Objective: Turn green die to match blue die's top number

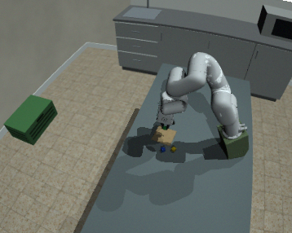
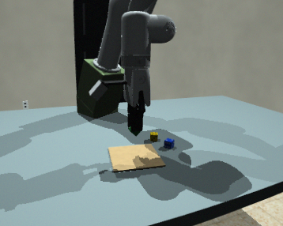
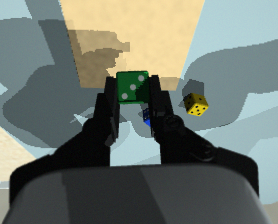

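My gripper [image 3: 133,89] is shut on the green die [image 3: 132,87], which shows a face with three pips toward the wrist camera. In the exterior view the gripper [image 2: 135,128] holds the die [image 2: 133,133] in the air above the tan mat [image 2: 134,157]. The blue die [image 2: 169,143] lies on the table to the right of the mat, with the yellow die [image 2: 154,136] beside it. In the wrist view the blue die [image 3: 146,116] is mostly hidden behind my right finger, and the yellow die [image 3: 196,104] shows to the right. The mat [image 1: 165,135] lies flat.
The arm's green base block [image 2: 97,88] stands behind the mat, with a black cabinet [image 2: 89,32] behind it. The table's front edge [image 2: 235,201] runs close on the right. A green crate [image 1: 31,119] lies on the floor, far left.
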### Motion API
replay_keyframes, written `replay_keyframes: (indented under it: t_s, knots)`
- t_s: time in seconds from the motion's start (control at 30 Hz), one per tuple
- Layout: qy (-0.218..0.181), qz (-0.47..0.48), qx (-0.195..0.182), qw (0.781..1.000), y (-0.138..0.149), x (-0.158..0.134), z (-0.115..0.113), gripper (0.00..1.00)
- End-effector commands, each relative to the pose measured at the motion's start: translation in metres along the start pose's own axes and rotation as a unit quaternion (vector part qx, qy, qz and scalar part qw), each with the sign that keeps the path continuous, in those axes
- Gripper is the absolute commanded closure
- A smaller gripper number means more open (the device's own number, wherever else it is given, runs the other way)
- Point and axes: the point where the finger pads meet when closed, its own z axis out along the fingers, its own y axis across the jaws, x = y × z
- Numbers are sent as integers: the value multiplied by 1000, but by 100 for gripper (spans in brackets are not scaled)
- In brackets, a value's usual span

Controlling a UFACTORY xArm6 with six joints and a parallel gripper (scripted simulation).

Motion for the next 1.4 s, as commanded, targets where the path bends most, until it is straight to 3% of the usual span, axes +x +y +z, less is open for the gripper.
replay_keyframes:
  t_s: [0.0, 0.17, 0.23, 0.43, 0.6, 0.8, 1.03, 1.37]
  knots:
    - [-2, 0, 1, 1000, -1, 0, 0, 79]
    - [-49, 2, -9, 999, 3, 3, 2, 79]
    - [-49, 2, -9, 999, 3, 3, 2, 79]
    - [-127, 0, 0, 992, -1, 3, 0, 79]
    - [-132, 0, 1, 991, -1, 6, 0, 79]
    - [-166, 0, -2, 986, -1, 6, 3, 79]
    - [-255, 0, 1, 967, -1, 8, 1, 79]
    - [-286, -1, 0, 958, -2, 11, 4, 79]
